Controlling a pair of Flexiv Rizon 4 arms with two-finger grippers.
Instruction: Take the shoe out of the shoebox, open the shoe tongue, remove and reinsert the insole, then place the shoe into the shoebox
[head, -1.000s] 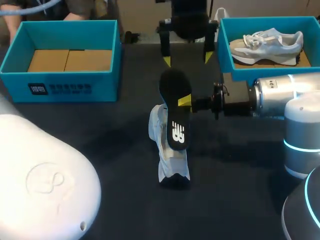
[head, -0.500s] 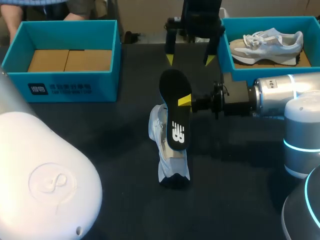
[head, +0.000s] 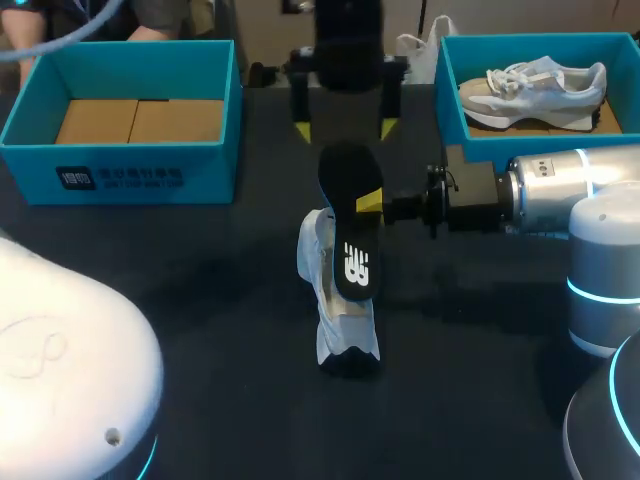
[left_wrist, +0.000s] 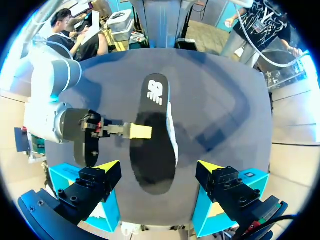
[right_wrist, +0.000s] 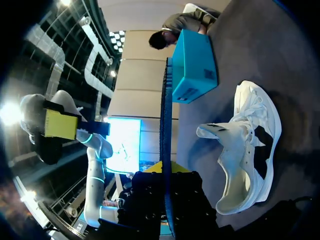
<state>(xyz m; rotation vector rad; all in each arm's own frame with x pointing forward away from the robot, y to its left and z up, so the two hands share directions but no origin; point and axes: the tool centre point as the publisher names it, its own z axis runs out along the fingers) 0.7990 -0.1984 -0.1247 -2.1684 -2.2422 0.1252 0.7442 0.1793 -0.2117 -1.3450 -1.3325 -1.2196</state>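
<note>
Between the clamped tips of the right gripper (head: 367, 203) hangs the insole (head: 348, 235) — thin, probably floppy, best pinched mid-edge — while the left gripper (head: 346, 129) beyond gapes empty.

A dark, plain table (head: 200, 270) spans the view

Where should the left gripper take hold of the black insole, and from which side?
Probably the wide end of the flat black insole, opposite its logo, from the table's far side: it sticks out free past the right gripper, and the open left gripper hangs over it.
</note>
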